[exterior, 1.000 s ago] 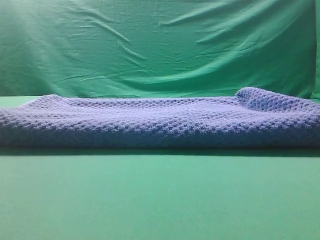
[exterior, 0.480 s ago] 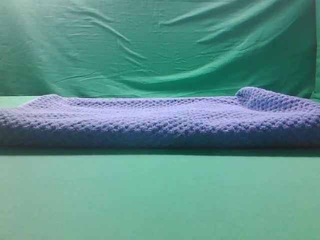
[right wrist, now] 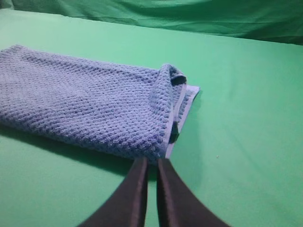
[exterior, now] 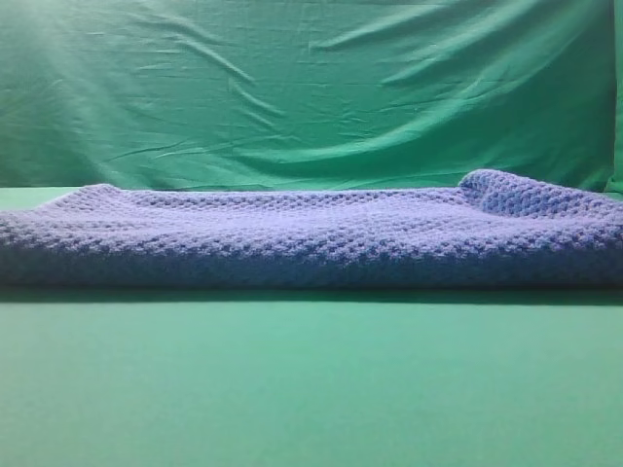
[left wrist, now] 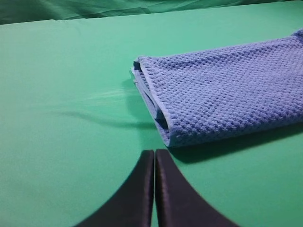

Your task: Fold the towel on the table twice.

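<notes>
Exterior high view shows the towel lying as a long, low band across the worktop, its near edge a rounded fold, which suggests one fold is already in; no arm shows here. At the towel's right end a corner humps up instead of lying flat. The left wrist view has the left gripper just short of the towel's left end, jaws pressed together and holding nothing, with the stacked layers open toward it. The right gripper sits likewise just off the right end, jaws all but closed and empty, near the curled corner. Each arm probably waits at its own end so both can pick up corners for the second fold.
</notes>
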### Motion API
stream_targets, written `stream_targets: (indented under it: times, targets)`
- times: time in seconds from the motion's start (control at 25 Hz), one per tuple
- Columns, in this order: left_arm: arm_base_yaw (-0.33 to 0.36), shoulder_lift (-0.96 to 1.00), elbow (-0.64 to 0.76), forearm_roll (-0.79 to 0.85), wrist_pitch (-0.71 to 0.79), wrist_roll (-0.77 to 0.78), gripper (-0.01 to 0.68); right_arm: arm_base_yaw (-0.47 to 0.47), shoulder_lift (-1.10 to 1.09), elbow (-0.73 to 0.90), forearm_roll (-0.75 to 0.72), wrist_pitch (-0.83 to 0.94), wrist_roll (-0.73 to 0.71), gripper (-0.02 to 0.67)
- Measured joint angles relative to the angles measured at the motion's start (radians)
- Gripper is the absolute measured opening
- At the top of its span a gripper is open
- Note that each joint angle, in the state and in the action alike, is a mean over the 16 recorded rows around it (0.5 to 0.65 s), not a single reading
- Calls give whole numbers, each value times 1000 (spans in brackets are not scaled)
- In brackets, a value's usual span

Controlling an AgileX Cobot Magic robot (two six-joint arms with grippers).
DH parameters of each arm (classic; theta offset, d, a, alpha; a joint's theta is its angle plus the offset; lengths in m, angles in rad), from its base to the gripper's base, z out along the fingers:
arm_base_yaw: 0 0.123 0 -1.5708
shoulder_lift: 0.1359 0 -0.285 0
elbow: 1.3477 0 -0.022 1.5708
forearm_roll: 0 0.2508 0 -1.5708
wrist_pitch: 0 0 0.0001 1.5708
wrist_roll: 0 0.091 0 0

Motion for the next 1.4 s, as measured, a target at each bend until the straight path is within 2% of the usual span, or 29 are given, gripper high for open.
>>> stream_targets:
  times: [0.64,0.84,1.2,1.4]
  targets:
    - [15,0,0,1,2,0,0,-12,0,-1,-2,50,0,48]
    - [67,0,0,1,2,0,0,-69,0,-1,-2,51,0,48]
    - [201,0,0,1,2,0,0,-223,0,-2,-2,53,0,48]
    - [244,0,0,1,2,0,0,-273,0,-2,-2,53,0,48]
